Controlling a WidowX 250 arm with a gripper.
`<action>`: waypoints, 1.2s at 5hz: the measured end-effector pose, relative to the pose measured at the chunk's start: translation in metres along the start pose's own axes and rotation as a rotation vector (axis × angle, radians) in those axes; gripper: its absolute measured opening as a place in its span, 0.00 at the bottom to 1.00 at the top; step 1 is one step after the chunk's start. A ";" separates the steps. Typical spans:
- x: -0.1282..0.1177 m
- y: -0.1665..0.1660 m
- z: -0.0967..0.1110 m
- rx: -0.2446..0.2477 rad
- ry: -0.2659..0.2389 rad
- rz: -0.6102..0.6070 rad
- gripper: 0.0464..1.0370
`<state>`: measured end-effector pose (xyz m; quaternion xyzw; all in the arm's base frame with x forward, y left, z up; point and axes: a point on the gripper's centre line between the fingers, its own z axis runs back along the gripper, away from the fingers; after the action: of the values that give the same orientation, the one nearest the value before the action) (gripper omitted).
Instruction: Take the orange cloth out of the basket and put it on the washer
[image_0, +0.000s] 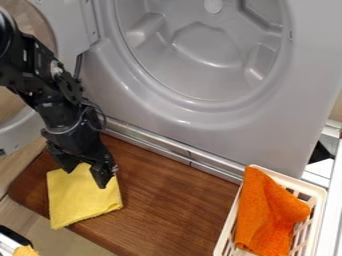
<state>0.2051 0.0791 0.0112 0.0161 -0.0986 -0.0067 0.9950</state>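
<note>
"Which step?"
"Picking, I'd judge: the soft orange cloth (266, 215) lies in the cream plastic basket (230, 217); the black two-finger gripper (85, 179) hangs open."
"Next?"
"Cross to the basket, then descend."

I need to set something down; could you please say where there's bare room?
The wooden board is bare between the yellow cloth and the basket, along the washer's base. Crowded: left, where the gripper hangs over the yellow cloth, and the basket, holding the orange cloth.

I'm viewing a laundry area: washer (307, 75) standing open, basket (319, 210) holding an orange cloth (267, 215), yellow cloth (83, 200) lying nearby.
</note>
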 end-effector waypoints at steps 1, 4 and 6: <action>-0.002 -0.003 -0.003 -0.011 0.014 0.003 0.96; 0.062 -0.085 -0.001 -0.133 -0.116 -0.146 0.96; 0.096 -0.156 -0.017 -0.234 -0.131 -0.317 0.96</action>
<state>0.3007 -0.0783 0.0078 -0.0850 -0.1577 -0.1758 0.9680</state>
